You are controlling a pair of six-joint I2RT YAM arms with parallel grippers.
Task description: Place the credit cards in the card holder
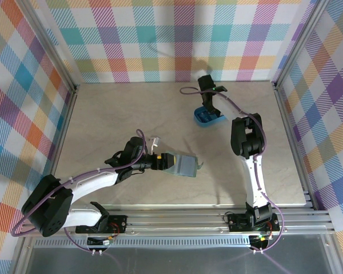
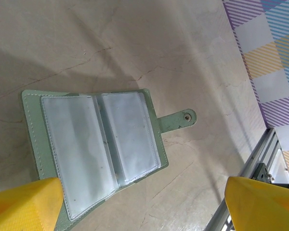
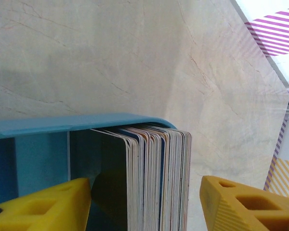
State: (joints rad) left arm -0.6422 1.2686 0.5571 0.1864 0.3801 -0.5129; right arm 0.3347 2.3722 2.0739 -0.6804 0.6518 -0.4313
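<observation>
Left gripper (image 2: 143, 204) apart over card holder (image 2: 98, 144) | right gripper (image 3: 144, 207) apart astride credit cards (image 3: 154, 178) | beige marbled table (image 1: 120, 114) — plaid walls (image 1: 160, 40)

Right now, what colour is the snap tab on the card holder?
Sage green: the snap tab matches the card holder cover. It shows best in the left wrist view.

Sideways lettering (maybe "logo") — inside the blue tray (image 3: 38, 126), cropped.

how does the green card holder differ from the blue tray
Colour: card holder sage green, tray bright blue. Contents: card holder's clear pockets empty, tray packed with cards standing on edge. Both rest on the table.
</observation>
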